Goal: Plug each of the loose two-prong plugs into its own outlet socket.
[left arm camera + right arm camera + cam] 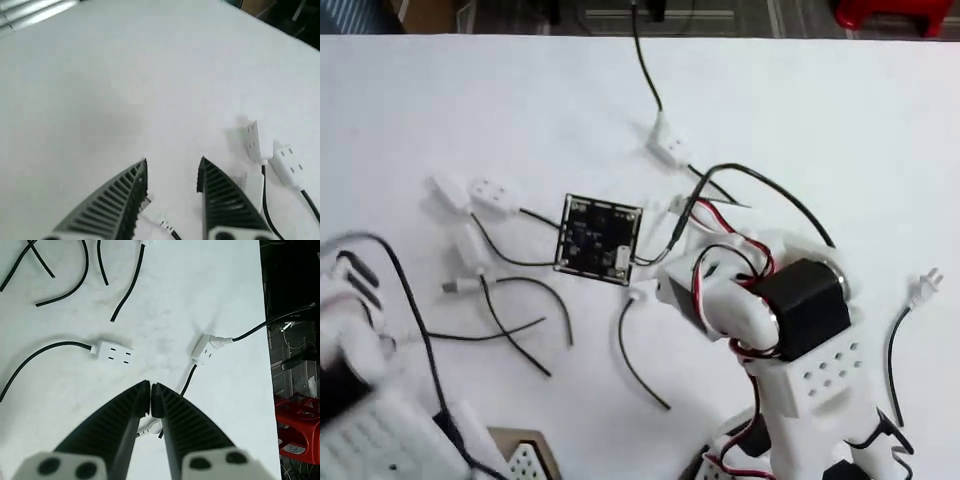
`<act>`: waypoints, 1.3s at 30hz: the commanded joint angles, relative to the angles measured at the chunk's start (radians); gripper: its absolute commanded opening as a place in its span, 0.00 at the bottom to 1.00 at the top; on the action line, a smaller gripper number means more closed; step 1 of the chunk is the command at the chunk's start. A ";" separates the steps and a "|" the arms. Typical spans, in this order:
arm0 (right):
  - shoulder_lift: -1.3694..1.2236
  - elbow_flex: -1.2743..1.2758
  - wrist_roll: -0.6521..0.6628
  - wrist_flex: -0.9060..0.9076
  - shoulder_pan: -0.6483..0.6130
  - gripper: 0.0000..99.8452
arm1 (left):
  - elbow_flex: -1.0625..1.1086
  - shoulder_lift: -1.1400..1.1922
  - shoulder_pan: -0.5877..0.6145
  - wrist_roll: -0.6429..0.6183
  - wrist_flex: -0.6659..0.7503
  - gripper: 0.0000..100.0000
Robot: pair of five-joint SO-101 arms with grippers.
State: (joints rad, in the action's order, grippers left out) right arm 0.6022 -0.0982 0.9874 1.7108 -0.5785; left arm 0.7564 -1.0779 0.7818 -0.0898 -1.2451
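Observation:
My right gripper (150,388) is shut, fingertips touching with nothing between them, above the white table. A small white plug (150,429) lies under its fingers. Beyond the tips lie a white two-slot socket (114,352) on a black cable and another socket (204,349) with a plug (220,341) seated in it. My left gripper (172,170) is open over bare table, with a small plug (160,218) low between its fingers. Two white sockets (255,142) (290,165) lie beside it. In the high view a loose plug (925,287) lies far right and another (460,285) at the left.
A black circuit board (600,238) sits on the right arm's wrist with a cable running from it. Loose black cable ends (520,340) sprawl in front of it. The right arm (790,310) stands front right, the left arm (350,360) front left. The far half of the table (800,90) is mostly bare.

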 commanded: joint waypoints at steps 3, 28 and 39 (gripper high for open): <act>0.013 -0.003 0.009 0.002 0.005 0.02 | -0.078 0.417 -0.028 -0.175 -0.006 0.18; 0.019 0.166 0.009 0.001 0.004 0.02 | -0.440 1.394 -0.013 -0.494 -0.009 0.18; 0.019 0.164 0.009 0.001 0.004 0.02 | -0.505 1.323 -0.008 -0.488 -0.170 0.18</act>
State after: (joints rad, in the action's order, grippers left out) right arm 0.6007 0.0721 0.9874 1.7108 -0.5785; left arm 0.2624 0.3153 0.7618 -0.5777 -1.3878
